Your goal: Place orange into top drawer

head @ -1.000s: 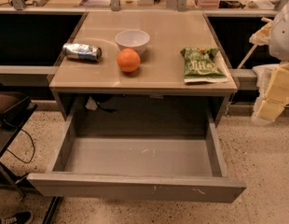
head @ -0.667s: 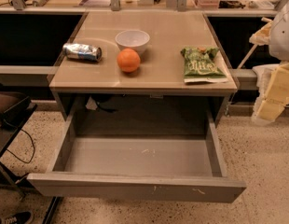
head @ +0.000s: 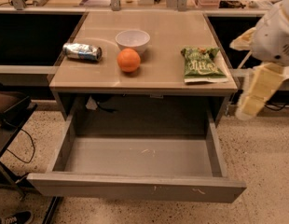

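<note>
The orange [head: 128,59] sits on the beige tabletop [head: 168,36], just in front of a white bowl [head: 133,40] and near the table's front edge. The top drawer [head: 135,186] is pulled fully open below the tabletop, and its grey inside [head: 140,155] holds nothing. My gripper [head: 256,93] hangs at the right edge of the view, beside the table's right front corner. It is well above the tabletop, holds nothing and is far from the orange.
A crushed silver can [head: 82,51] lies left of the orange. A green snack bag [head: 202,64] lies at the right front of the tabletop. A dark chair [head: 9,120] stands at the left by the drawer. The floor is speckled.
My arm and gripper have shifted slightly to the left, toward the table. The orange, the bowl and the drawer have not moved.
</note>
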### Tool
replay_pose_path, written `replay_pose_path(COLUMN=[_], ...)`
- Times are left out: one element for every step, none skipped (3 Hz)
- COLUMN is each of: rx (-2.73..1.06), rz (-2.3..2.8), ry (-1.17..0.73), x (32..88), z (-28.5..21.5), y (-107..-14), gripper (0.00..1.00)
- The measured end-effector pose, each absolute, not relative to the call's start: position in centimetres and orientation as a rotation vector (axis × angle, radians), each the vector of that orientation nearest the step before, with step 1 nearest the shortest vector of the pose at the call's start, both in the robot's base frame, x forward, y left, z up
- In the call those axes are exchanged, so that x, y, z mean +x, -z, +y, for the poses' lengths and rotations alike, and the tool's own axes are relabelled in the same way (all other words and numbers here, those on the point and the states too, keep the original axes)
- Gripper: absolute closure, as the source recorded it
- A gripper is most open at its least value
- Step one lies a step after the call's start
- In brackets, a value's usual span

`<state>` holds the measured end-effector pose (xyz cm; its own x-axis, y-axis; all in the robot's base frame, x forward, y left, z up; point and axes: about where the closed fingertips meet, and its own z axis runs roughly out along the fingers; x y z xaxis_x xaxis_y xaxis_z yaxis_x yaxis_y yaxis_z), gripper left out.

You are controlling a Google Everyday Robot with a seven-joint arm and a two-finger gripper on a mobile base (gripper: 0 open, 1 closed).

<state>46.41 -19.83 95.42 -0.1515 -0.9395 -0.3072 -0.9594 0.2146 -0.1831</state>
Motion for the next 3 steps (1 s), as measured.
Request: replay_pose_path(rx=[-1.79,-1.764,-1.678], rz=[1.996,1.901,1.85], ry=[-0.308,-0.409,-0.372], x=[50.8,55.9,61.6], z=[-15.5,-10.8,-6.1], y=[-91.5,-88.2,-86.6], gripper=[0.0,0.0,0.0])
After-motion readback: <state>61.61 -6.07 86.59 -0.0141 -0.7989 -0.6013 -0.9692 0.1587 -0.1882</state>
